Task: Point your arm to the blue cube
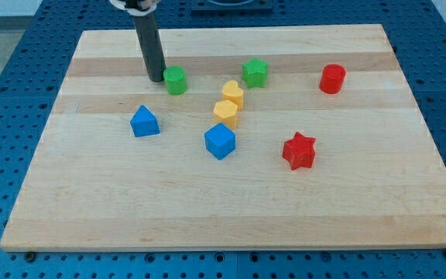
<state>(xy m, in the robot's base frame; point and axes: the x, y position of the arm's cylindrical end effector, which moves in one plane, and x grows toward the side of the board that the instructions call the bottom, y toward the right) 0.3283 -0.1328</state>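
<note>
The blue cube (220, 141) sits near the middle of the wooden board (130, 209). My tip (156, 79) rests on the board toward the view's top left, right beside the left side of a green cylinder-like block (176, 80). The tip is well up and to the left of the blue cube, apart from it. A second blue block with a peaked top (145, 122) lies to the left of the cube, below my tip.
Two yellow blocks (233, 93) (226, 112) stand just above the blue cube. A green star (255, 73) and a red cylinder (332, 79) lie toward the top right. A red star (299, 150) lies right of the cube.
</note>
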